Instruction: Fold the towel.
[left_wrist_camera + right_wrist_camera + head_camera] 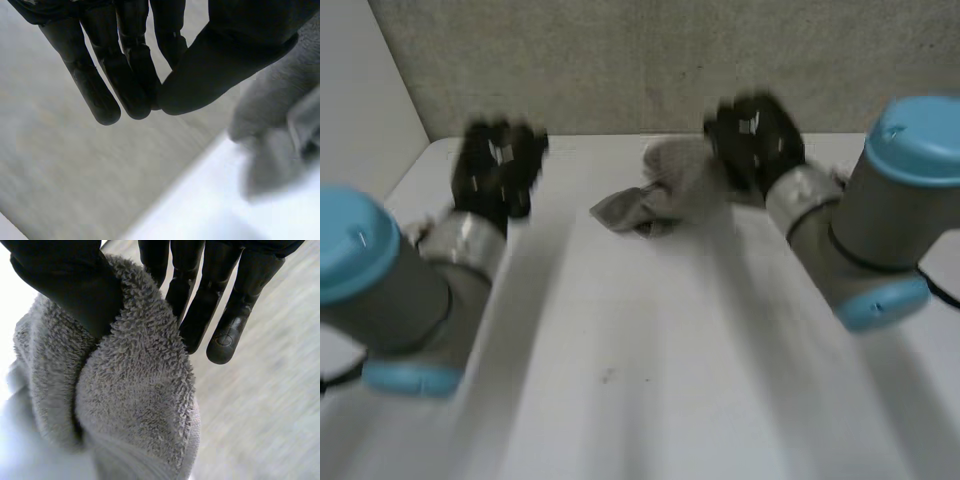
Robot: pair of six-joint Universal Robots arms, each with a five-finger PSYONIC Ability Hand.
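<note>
Left of the towel, my left hand [498,168] hung above the white table [650,390], well apart from the cloth. In its wrist view the thumb met the fingertips in a closed pinch with nothing between them, so that hand was empty.

The grey terry towel [655,195] sat as a crumpled heap toward the table's far side, between the two hands and much nearer the right one. I could pick out no flat edge or clean corner in it.

At the towel's right end, my right hand [752,140] had hold of it. The thumb pressed a thick fold of pile against the fingers, and that end seemed lifted off the table while the rest trailed down to the left.

I judged the step to be opening out the bundle, with no fold made yet. The next move called for my left hand to open, cross to the towel's free left end and take an edge there, so the two hands could draw the cloth flat.
</note>
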